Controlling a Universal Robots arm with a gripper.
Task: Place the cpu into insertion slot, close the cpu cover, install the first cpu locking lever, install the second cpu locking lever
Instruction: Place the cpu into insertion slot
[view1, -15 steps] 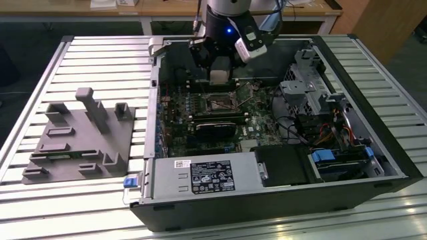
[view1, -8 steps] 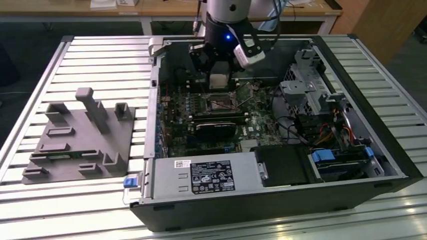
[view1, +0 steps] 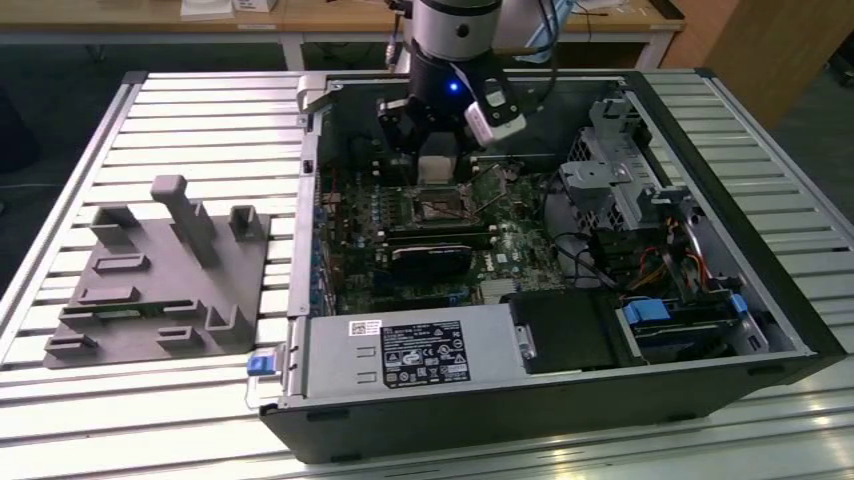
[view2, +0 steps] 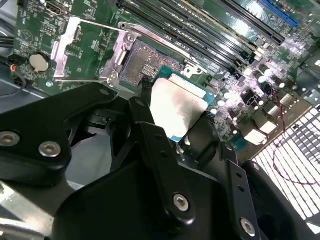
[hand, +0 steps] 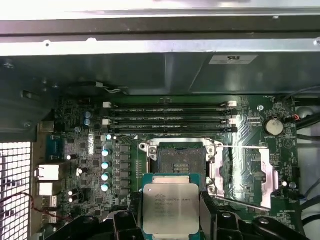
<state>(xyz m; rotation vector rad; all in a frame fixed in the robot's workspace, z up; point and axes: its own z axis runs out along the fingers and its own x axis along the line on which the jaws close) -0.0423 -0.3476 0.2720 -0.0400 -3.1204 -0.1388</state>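
My gripper (hand: 171, 212) is shut on the cpu (hand: 171, 207), a flat square chip with a dull metallic top, gripped at two opposite edges by the black fingers (view2: 146, 107). The chip hangs just short of the insertion slot (hand: 180, 159), a dark square socket with a silvery rim on the green board. The cpu cover (hand: 246, 172) is swung open and stands tilted up beside the socket. In the second wrist view the cpu (view2: 177, 105) hovers over the edge of the insertion slot (view2: 145, 65), with the cover (view2: 82, 47) beyond. In the exterior view the gripper (view1: 441, 172) stands above the socket (view1: 445, 208).
Several memory sticks (hand: 170, 117) run along one side of the socket. A black card (view1: 430, 250) lies across the board nearer the power supply (view1: 400, 352). Drive bays and cables (view1: 627, 190) fill the exterior view's right of the case. A grey fixture (view1: 160, 270) sits on the slatted table.
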